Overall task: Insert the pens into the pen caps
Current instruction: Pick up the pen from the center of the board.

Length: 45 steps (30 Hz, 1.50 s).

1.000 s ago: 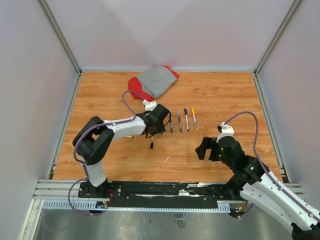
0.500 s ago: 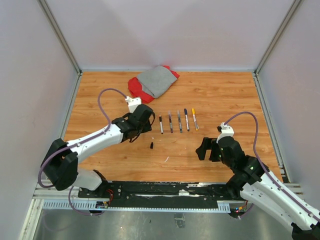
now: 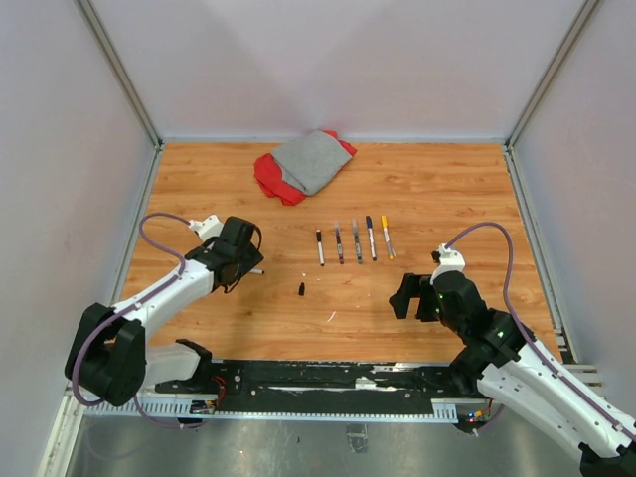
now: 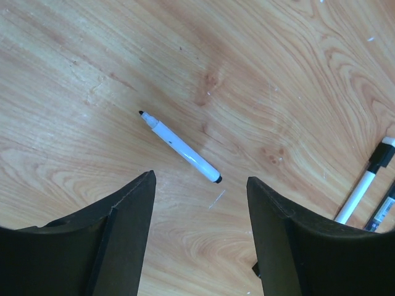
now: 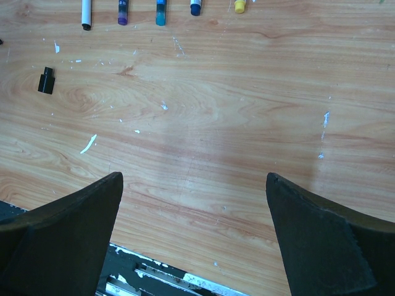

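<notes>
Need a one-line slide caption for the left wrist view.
Left gripper, fingers open, hovers over a lone white pen lying diagonally on the wood table; two more pens at the right edge.

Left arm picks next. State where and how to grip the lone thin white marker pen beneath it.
Grip the white marker pen mid-barrel from straight above, left gripper turned to close across it: it lies flat and diagonal on the wooden table.
</notes>
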Available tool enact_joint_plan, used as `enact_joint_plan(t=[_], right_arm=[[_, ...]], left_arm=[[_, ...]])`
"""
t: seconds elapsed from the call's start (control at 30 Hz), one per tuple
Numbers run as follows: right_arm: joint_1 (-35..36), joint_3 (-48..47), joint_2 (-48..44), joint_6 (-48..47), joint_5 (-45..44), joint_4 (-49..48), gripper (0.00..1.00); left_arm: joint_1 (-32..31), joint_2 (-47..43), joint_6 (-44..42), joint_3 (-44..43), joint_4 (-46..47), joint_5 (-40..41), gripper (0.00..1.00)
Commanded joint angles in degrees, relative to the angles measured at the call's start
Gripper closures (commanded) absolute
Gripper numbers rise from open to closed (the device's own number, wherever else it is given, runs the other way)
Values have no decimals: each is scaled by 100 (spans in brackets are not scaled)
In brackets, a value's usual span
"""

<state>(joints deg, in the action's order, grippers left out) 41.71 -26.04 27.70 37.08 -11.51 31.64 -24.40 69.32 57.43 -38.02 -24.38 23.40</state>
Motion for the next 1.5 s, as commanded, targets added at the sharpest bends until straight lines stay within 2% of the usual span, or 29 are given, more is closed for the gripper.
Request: enact_joint_plan(t=[0.0, 0.33, 0.67, 0.93, 1.1, 1.3, 1.47], right_arm=[[-49, -32, -19, -59, 76, 96, 2], [-50, -15, -13, -69, 52, 97, 2], [-51, 32, -19, -67, 9, 84, 1], [-51, 103, -62, -84, -15, 70, 1], [-50, 133, -116, -76, -44, 70, 1], [-52, 126, -142, -112, -62, 79, 1], [-52, 82, -140, -117, -36, 112, 1]], left_arm=[[137, 228, 495, -164, -128, 84, 34], [168, 928, 698, -460, -293, -131, 37], [173, 1436, 756, -654, -270, 75, 41], [172, 2027, 741, -773, -380, 41, 51], [173, 2121, 673, -719, -340, -23, 65], [170, 2050, 441, -557, -191, -116, 76], [172, 1944, -157, -399, 95, -275, 92]])
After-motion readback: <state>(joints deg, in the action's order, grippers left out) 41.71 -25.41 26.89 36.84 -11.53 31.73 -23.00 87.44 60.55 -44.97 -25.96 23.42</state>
